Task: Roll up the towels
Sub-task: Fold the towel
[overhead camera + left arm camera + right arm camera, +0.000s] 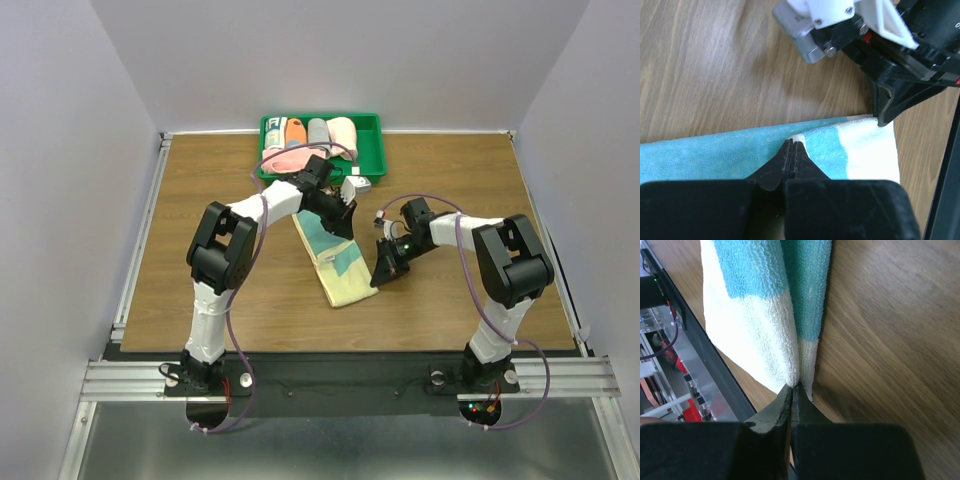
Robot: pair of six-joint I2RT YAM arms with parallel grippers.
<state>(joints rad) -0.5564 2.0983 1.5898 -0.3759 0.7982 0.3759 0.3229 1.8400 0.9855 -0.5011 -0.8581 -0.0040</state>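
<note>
A teal towel (336, 262) with pale yellow ends lies flat and slanted in the middle of the wooden table. My left gripper (345, 222) is shut at the towel's far long edge, a small pale tuft of cloth pinched at its tips (792, 143). My right gripper (382, 276) is shut on the pale yellow end (790, 355) near the right corner, and the cloth puckers into a fold at the jaws (794, 386). In the left wrist view the right gripper (885, 117) touches the towel's corner. A loose pink towel (290, 160) lies in the tray.
A green tray (372, 150) stands at the table's far edge, holding several rolled towels, among them an orange (294, 131), a grey (318, 131) and a peach one (343, 132). The left arm reaches over the tray's front edge. Bare wood surrounds the teal towel.
</note>
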